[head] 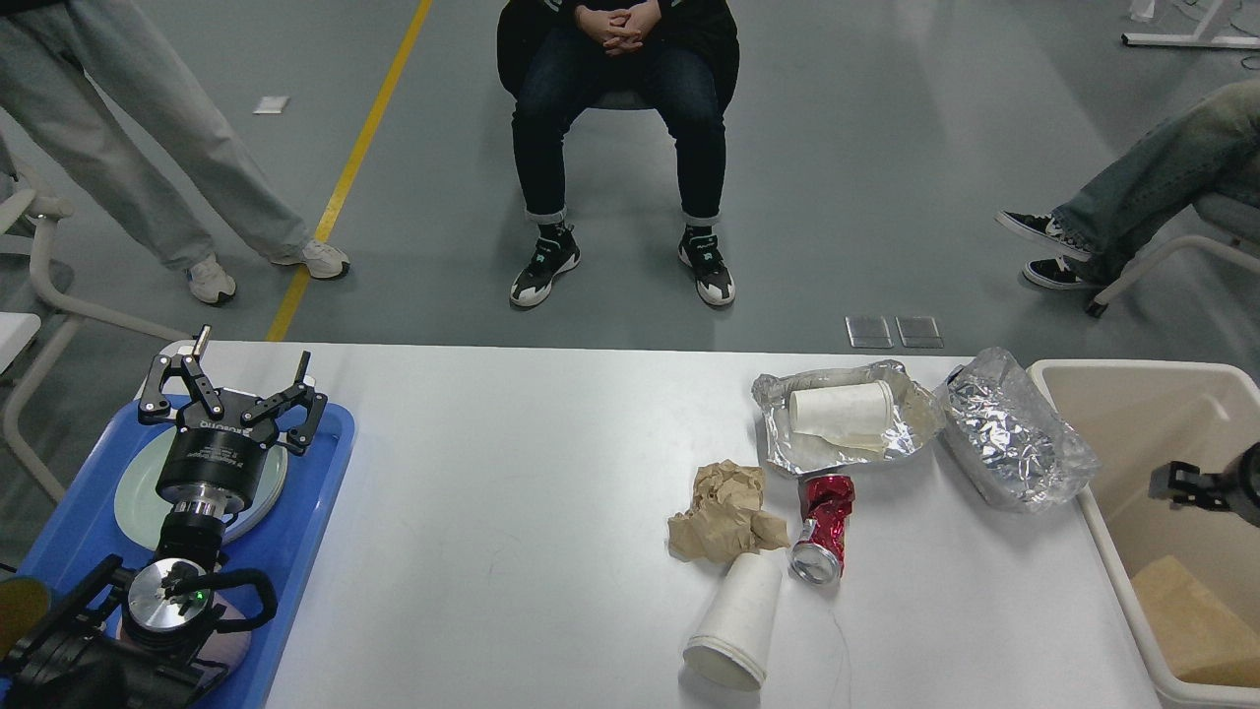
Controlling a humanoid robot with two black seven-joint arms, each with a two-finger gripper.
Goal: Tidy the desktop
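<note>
Little of the tidying appears done. The counter (512, 512) fills the near half of the view, and a cluster of litter is left on its right part: a crumpled brown paper (726, 512), a crushed red can (822, 527) just right of it, a paper cup (736, 622) lying on its side nearer, a foil tray (787, 448) holding a second cup (842, 407), and a crumpled foil container (1019, 438) beside the beige bin (1102, 512). A tan piece (1196, 620) is already seen in the bin.

The left pincer (234, 394) is held over the blue tray (315, 492) and its plate (133, 497), fingers spread apart and empty. The right pincer (1176, 483) is seen over the bin, dark and end-on; its state cannot be told.

Seated and standing people are beyond the far edge; nothing is found blocking the litter.
</note>
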